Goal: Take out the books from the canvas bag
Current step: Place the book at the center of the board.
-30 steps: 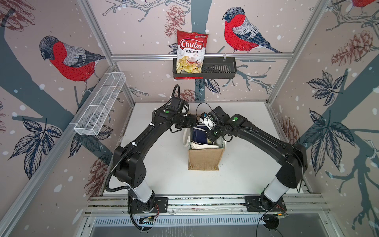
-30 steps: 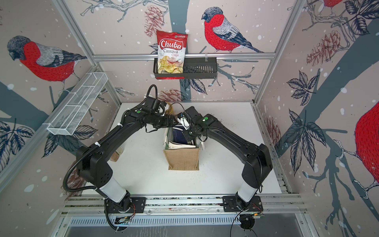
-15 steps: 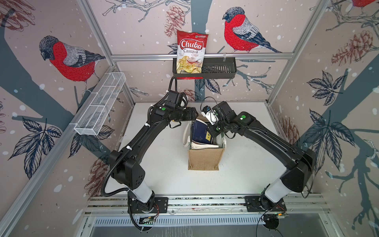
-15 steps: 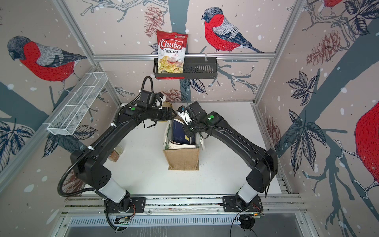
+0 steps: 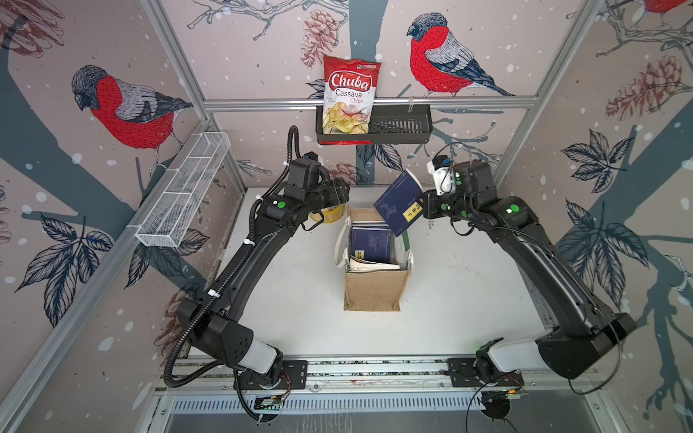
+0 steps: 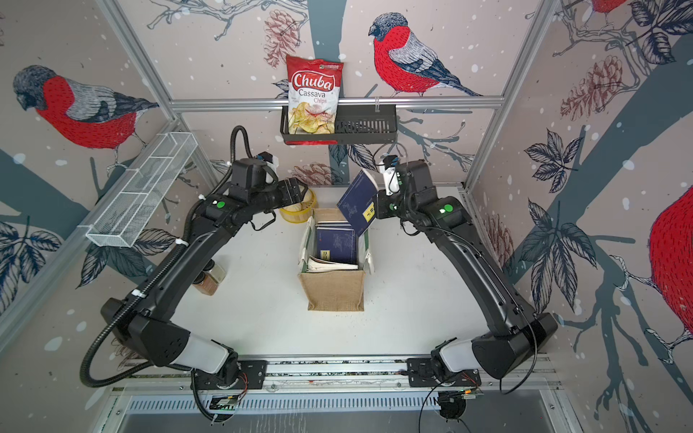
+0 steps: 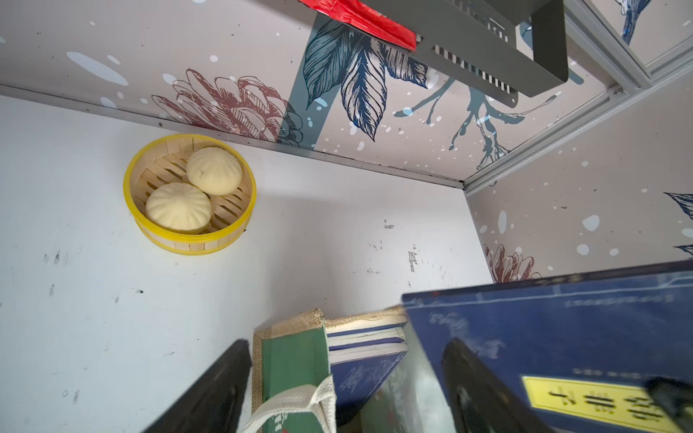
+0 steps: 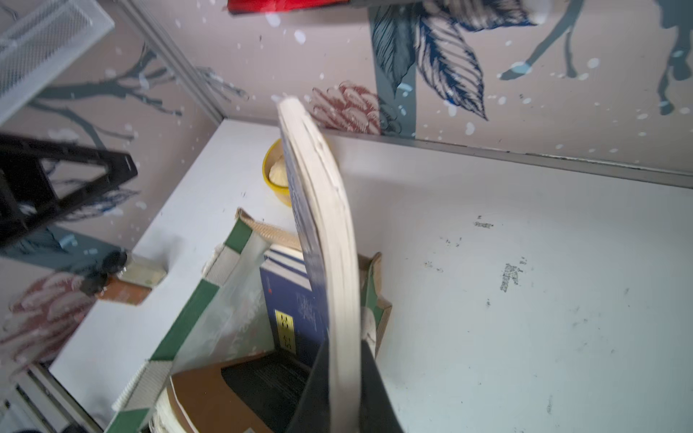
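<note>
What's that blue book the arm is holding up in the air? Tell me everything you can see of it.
The lifted book is a thin navy paperback with a faint pale drawing on the cover and a yellow label printed in black. Its cream page edges bow slightly. It hangs tilted above the open canvas bag, pinched at the edge beside the label by the right pincer. Nothing else appears to touch it.

canvas bag [image 5: 372, 296]: tan jute, green panels, white handles; upright, open, centre of counter [image 5: 292, 300]. navy book [image 5: 399, 204], yellow label: aloft, tilted, over bag's far right corner. other books [image 5: 371, 247]: navy covers, one brown and black, leaning inside bag.
</note>
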### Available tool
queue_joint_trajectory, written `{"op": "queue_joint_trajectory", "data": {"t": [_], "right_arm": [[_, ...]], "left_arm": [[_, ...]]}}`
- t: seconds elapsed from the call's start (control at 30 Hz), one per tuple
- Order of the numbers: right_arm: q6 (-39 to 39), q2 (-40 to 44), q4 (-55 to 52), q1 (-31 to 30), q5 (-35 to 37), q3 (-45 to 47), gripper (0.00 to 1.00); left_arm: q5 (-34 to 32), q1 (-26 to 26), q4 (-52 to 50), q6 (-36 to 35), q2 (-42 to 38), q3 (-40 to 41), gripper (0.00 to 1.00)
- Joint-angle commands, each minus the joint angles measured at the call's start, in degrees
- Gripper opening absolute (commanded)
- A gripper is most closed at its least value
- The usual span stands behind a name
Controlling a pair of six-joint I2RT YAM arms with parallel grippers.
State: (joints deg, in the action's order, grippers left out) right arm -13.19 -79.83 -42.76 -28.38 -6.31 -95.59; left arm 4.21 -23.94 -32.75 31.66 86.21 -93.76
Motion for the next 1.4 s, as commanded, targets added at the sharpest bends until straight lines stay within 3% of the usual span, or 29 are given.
{"op": "queue_joint_trajectory", "data": {"t": [0.0,0.17,0.4,0.87,1.17,1.37], "right_arm": [[-6.1,1.65,8.09,4.67,-5.17,0.86,0.1],[-14.46,5.8,19.14,13.13,-11.16,7.03,0.1],[-20.16,7.77,26.13,22.16,-12.59,18.86,0.1],[-25.8,7.59,43.03,26.16,-10.84,45.67,0.1],[-25.5,0.87,49.52,30.18,-10.2,54.11,0.11],[-22.42,-5.81,49.77,33.23,-9.74,55.21,0.17]], "left_arm": [[-0.37,0.12,2.15,1.91,0.08,0.68,0.82],[0.8,0.13,2.69,2.62,0.7,1.11,0.82],[2.59,0.12,2.86,3.23,1.6,2.15,0.82],[5.85,0.08,0.7,4.09,2.99,3.0,0.82],[7.05,0.14,0.4,4.6,2.51,5.31,0.82],[7.55,0.13,0.39,4.5,2.64,5.84,0.83]]}}
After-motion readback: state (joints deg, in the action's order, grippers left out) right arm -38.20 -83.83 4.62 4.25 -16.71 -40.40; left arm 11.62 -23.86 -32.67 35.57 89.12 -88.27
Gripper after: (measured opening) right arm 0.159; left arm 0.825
